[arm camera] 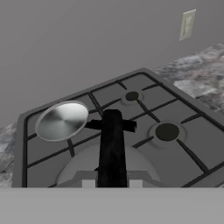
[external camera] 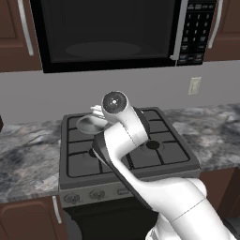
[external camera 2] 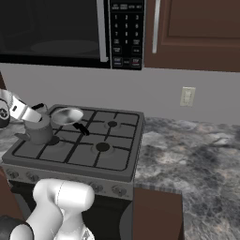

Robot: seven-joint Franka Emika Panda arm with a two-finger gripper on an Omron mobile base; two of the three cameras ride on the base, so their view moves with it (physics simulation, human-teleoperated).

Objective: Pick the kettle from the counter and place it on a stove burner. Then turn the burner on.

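Observation:
The silver-grey kettle [external camera 2: 38, 130] is held in the air above the stove, next to the flat silver pan [external camera 2: 65, 115] on the back-left burner. My gripper [external camera 2: 37, 112] reaches in from the left and is shut on the kettle's thin black handle [arm camera: 111, 148], which runs up between my fingertips in the hand view above the grey body [arm camera: 76, 168]. The kettle hangs above the grate. The widest burner cap [external camera 2: 102, 147] [arm camera: 167, 131] [external camera: 152, 145] lies bare at the front right.
The pan [arm camera: 61, 120] [external camera: 91, 123] points its black handle toward the stove's middle. A small burner cap [arm camera: 131, 96] sits at the back right. Knobs [external camera: 97, 194] line the stove front. Marbled counter [external camera 2: 187, 150] flanks the stove; a microwave [external camera: 108, 33] hangs above.

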